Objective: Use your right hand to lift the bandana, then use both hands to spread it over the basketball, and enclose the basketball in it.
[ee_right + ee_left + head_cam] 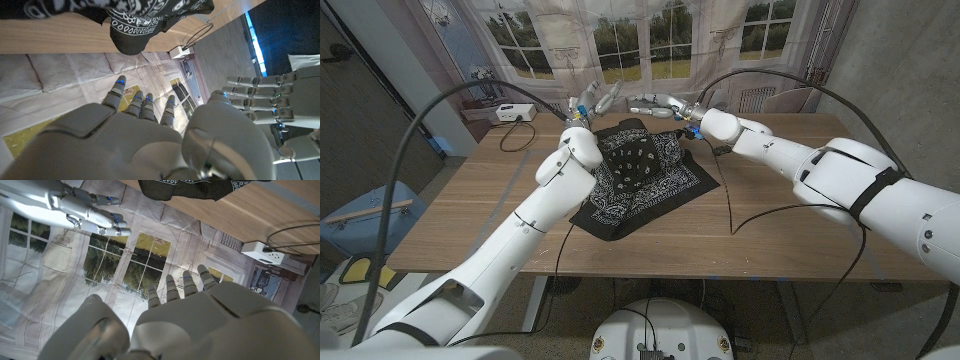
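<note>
The black bandana point(638, 178) with a white paisley print lies spread on the wooden table point(790, 215), humped over a round shape that it hides entirely. Its far edge shows in the left wrist view point(185, 189) and the right wrist view point(135, 20). My left hand point(588, 103) is raised just beyond the bandana's far left corner, fingers apart, holding nothing. My right hand point(658, 104) hovers beside it over the far edge, fingers stretched out and empty. Each wrist view shows its own hand point(185, 310) point(140, 130) and the other hand point(85, 212) point(265, 97), all bare.
A white box point(515, 113) with a cable sits at the table's far left corner. Thin black cables point(735, 205) trail across the table to the right of the bandana. A printed window backdrop point(620, 40) hangs behind the table. A blue case point(365, 215) stands off the left side.
</note>
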